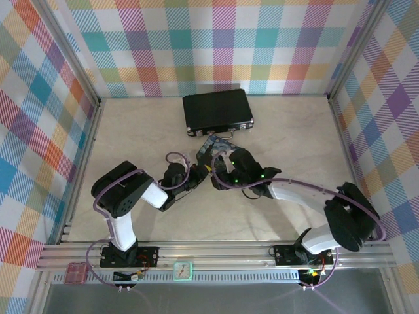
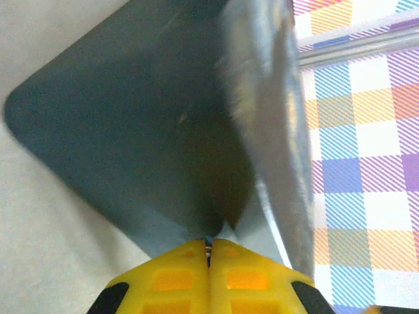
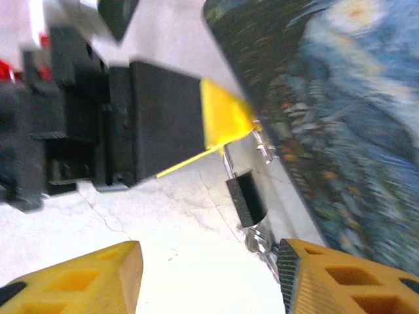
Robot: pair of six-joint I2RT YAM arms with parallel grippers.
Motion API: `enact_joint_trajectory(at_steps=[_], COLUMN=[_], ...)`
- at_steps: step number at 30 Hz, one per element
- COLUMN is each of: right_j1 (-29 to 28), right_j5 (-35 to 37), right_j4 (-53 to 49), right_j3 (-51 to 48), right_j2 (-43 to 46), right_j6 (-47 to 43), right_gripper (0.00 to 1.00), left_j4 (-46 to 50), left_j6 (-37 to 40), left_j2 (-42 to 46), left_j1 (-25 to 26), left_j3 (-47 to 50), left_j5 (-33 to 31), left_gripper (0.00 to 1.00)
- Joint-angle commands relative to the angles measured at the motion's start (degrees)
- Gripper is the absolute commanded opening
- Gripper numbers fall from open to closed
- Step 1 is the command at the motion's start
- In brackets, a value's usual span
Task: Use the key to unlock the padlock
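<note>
Small dark padlock [image 3: 247,197] — hanging, tilted, blurred

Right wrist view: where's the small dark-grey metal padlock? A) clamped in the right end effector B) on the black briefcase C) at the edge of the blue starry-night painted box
C: small dark-grey metal padlock hangs at the edge of the blue starry-night painted box; right end effector open below it.

top view looks down; wrist views closely face the box [image 3: 340,118].

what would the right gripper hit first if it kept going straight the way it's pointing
Most likely the small dark-grey metal padlock, hanging just ahead of the open right gripper beside the blue starry-night painted box, though depth is unclear.
</note>
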State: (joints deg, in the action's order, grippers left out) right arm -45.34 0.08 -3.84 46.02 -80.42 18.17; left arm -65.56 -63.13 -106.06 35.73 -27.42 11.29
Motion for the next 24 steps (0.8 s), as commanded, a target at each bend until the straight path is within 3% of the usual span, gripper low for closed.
enact_joint_trajectory(at_steps=[1,8,20,24], right_j1=[-0.1,0.8,6.5,6.7], right_j5=[5.9,15.4,14.8,13.0], right_j4=[-1.9,-6.0,-6.9,-4.5], right_j3=[-1.2,1.4,-0.1,1.2], right_j2=[4.4,7.1,7.3,4.4], right_j6=[8.2,10.5,11.8,11.3], right_gripper=[0.61,0.7,0.72,0.73], left_j4=[-4.3,-0.7,17.2,18.2], left_j6=[-0.6,1.0,5.1,7.9], left_j2=[-0.6,3.1,17.4,18.4], left_j1=[1.5,2.2,2.9,3.8], left_j3=[1.5,2.9,4.4,3.6], left_j5=[-4.8,-11.1,-19.7,-19.9], left_gripper=[0.0,0.0,0.0,0.0])
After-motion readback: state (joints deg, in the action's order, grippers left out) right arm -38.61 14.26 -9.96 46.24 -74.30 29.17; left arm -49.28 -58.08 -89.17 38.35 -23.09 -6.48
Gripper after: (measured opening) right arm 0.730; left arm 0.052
